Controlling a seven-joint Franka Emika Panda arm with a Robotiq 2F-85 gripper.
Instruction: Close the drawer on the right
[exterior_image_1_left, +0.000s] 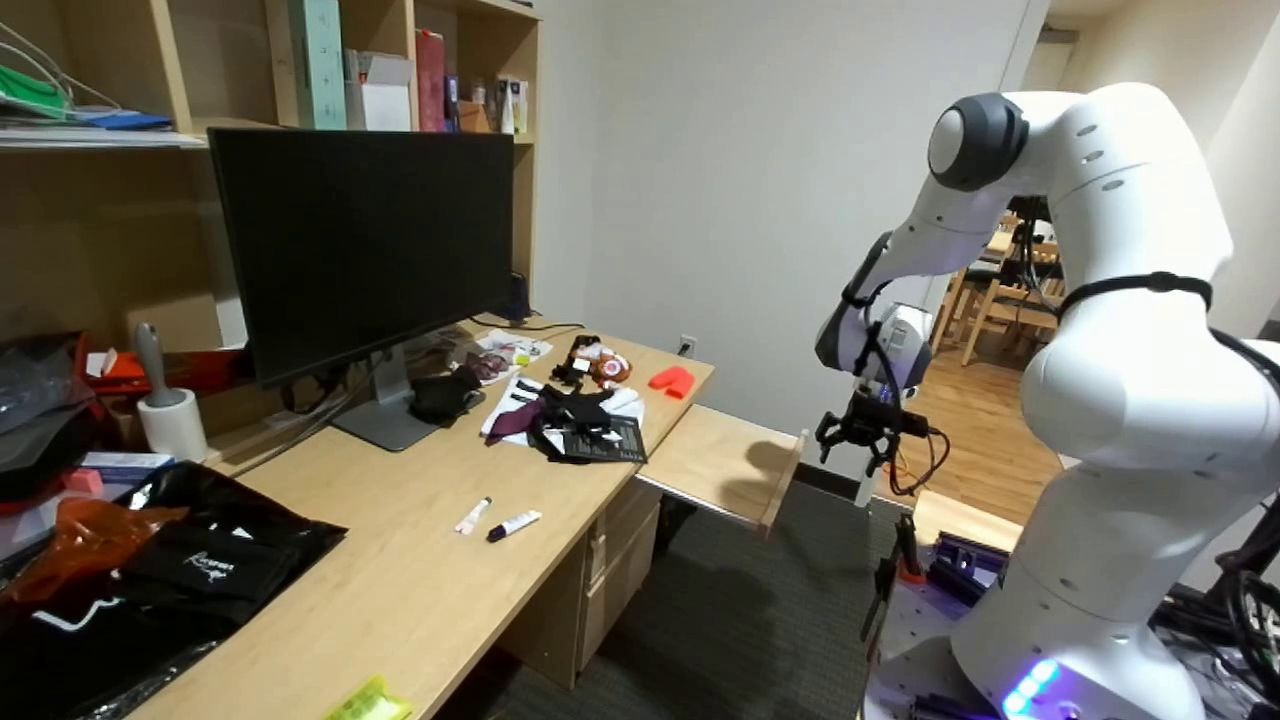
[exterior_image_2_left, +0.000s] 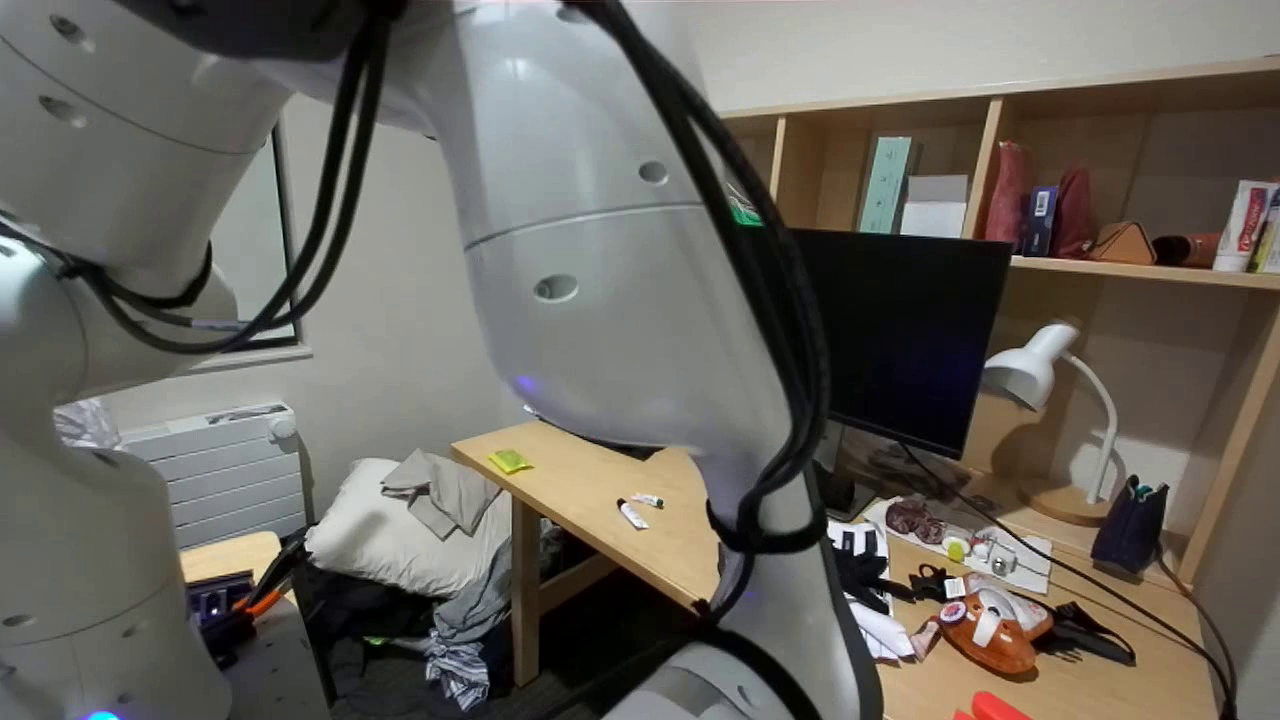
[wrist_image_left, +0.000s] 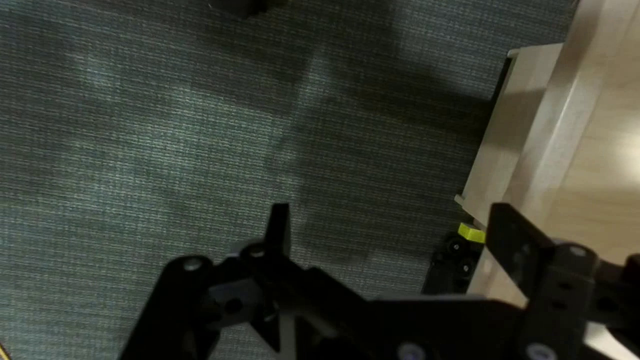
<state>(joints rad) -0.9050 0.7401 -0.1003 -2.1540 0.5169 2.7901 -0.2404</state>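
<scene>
The drawer (exterior_image_1_left: 715, 465) is a shallow tan wood drawer, pulled out from under the desk's far end in an exterior view. Its inside looks bare, and a shadow falls near its front board. In the wrist view the drawer (wrist_image_left: 605, 165) runs along the right edge, with its raised front rim seen from above. My gripper (exterior_image_1_left: 850, 455) hangs just outside the drawer's front board, fingers pointing down. In the wrist view the gripper (wrist_image_left: 390, 210) has its fingers wide apart with nothing between them; the right finger overlaps the drawer's edge. I cannot tell whether they touch. The arm blocks much of an exterior view, where the drawer does not show.
The desk (exterior_image_1_left: 420, 540) holds a monitor (exterior_image_1_left: 370, 240), dark clothes (exterior_image_1_left: 575, 415), red items (exterior_image_1_left: 672, 381) and small tubes (exterior_image_1_left: 513, 526). A cabinet (exterior_image_1_left: 620, 580) stands below the desk. A black object with a yellow part (wrist_image_left: 471, 233) lies below the drawer.
</scene>
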